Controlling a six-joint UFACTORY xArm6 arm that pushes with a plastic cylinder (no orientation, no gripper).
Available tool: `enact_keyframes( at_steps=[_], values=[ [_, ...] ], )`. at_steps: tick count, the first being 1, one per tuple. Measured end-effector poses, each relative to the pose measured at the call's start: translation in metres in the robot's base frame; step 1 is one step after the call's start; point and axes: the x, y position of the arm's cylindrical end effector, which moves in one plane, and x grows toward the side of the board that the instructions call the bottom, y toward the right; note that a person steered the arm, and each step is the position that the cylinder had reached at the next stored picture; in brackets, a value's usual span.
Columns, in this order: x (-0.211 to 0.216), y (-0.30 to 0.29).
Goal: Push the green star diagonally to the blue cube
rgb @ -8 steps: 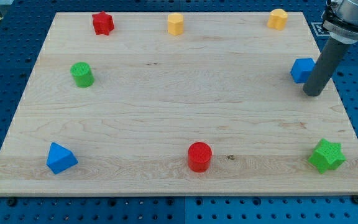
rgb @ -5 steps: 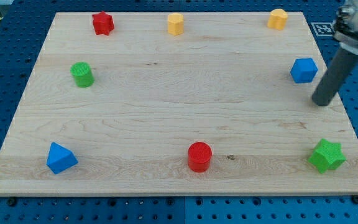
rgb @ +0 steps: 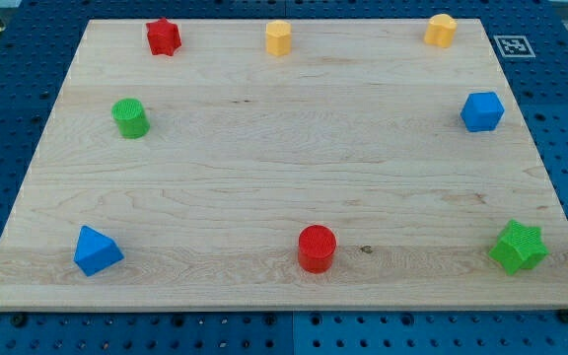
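Gone from view is my tip; green star (rgb: 518, 246) is sitting at five o'clock on the wooden counter (rgb: 264, 158), blue cube (rgb: 482, 110) at two o'clock.

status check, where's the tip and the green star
My tip: not in view. Green star at the board's bottom right, blue cube above it near the right edge, well apart. Nothing between them.

Red star (rgb: 164, 37), two yellow blocks (rgb: 279, 38) (rgb: 441, 30), green cylinder (rgb: 130, 117) – blue pyramid (rgb: 96, 250), red cylinder (rgb: 317, 248)
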Motion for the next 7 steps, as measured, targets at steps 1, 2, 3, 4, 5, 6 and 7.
enact_keyframes(
  at_steps=[1,2,3,4,5,6,7],
  values=[
    [0.001,-0.027],
    [0.001,-0.029],
    [0.009,-0.033],
    [-0.007,-0.069],
    [-0.021,-0.094],
    [-0.025,-0.139],
    [-0.019,-0.142]
  ],
)
